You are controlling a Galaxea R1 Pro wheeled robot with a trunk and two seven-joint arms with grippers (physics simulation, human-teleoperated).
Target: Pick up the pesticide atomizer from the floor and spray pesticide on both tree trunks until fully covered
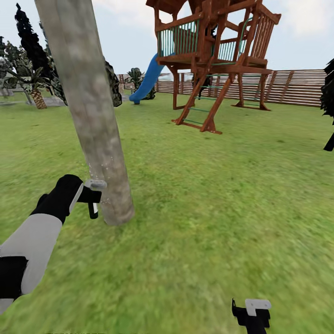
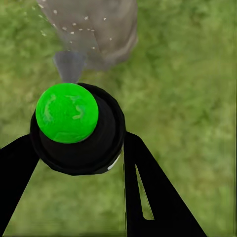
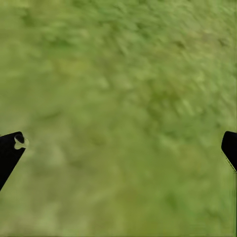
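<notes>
With the pesticide atomizer (image 2: 74, 128) clamped in the left gripper (image 2: 79, 163) and misting the tree trunk (image 1: 90, 116) base, the right gripper (image 1: 252, 315) idles spread wide over lawn (image 1: 222, 195); fuller coverage and a second tree seemingly remain.

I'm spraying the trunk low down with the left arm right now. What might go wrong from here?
1. Coverage: the droplets land on the trunk only low on the side facing the left gripper; higher bark and the far side may be missed.
2. Collision: the atomizer sits very close to the trunk, so sweeping could bump it.
3. Grip: the jaws clamp the atomizer's round body, which might twist and shift the nozzle's aim.
</notes>
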